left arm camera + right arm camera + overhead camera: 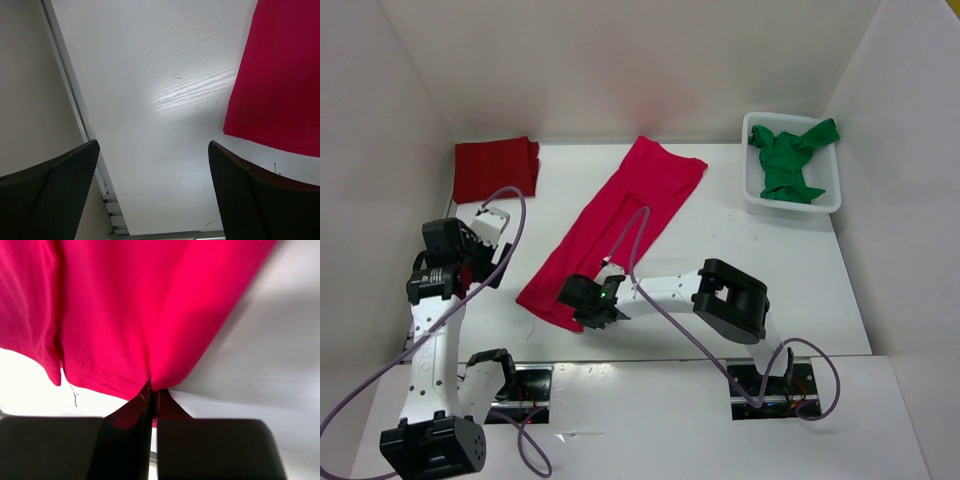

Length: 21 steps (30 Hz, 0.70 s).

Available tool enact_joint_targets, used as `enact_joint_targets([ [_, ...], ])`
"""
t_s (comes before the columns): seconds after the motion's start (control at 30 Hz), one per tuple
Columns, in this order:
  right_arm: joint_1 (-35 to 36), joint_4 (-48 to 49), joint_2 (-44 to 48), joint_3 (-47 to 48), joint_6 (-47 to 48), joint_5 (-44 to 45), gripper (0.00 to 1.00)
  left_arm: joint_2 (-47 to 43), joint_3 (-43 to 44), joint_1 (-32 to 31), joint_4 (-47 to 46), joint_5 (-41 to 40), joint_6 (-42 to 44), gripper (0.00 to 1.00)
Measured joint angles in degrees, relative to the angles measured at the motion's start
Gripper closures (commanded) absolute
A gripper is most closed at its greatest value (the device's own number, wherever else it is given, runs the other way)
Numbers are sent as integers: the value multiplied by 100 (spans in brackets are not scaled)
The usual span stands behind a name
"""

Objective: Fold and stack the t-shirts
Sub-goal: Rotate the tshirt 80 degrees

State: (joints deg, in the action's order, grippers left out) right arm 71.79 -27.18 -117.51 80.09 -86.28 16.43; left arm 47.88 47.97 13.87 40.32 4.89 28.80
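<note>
A crimson t-shirt [620, 222] lies folded into a long strip, slanting across the middle of the table. My right gripper [592, 303] is shut on the shirt's near hem; in the right wrist view the crimson cloth [125, 315] bunches up between the closed fingers [145, 405]. A dark red t-shirt [495, 168] lies folded at the far left. A green t-shirt [790, 160] sits crumpled in the white basket [755, 195] at the far right. My left gripper [455, 262] hovers open over bare table at the left, with the crimson shirt's edge [275, 85] off to its right.
White walls close in the table on the left, back and right. In the left wrist view the table's edge rail [75, 100] runs beside the left finger [50, 195]. Purple cables loop over both arms.
</note>
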Motion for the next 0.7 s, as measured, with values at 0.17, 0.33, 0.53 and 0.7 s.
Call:
enact_joint_targets([
  [0.17,-11,275,704,-1051,-181,-98,98,33,4,-52,9,197,422,4],
  [0.33,-92,-17,1897,-2446,-308,-245,94,188,295,-494,94,483,1198,3],
  [0.53,-144,-431,2728,-3259,-411,-409,82,205,584,-1757,4,645,2546,0],
  [0.7,-144,-555,3383,-3849,-551,-551,57,173,481,-3425,-210,378,3963,0],
])
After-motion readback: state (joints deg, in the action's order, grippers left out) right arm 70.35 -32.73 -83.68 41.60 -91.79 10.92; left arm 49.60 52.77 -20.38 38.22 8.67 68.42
